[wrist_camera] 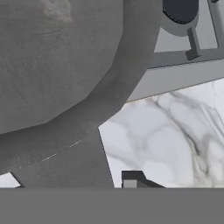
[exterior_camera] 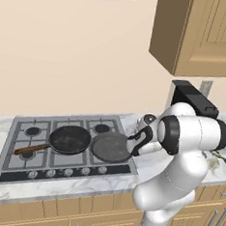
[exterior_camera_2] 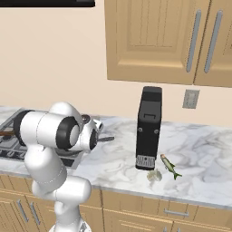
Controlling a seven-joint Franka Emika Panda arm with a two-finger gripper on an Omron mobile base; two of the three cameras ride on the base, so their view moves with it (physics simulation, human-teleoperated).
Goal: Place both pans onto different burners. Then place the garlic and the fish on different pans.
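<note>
Nearest us, the gripper (exterior_camera: 131,143) sits at the grey pan's (exterior_camera: 111,147) short handle at the cooktop's (exterior_camera: 13,171) right edge; we cannot tell its jaw state. The black pan (exterior_camera: 70,139) covers the middle burner. Garlic (exterior_camera_2: 154,175) and fish (exterior_camera_2: 169,166) wait far right.
</note>
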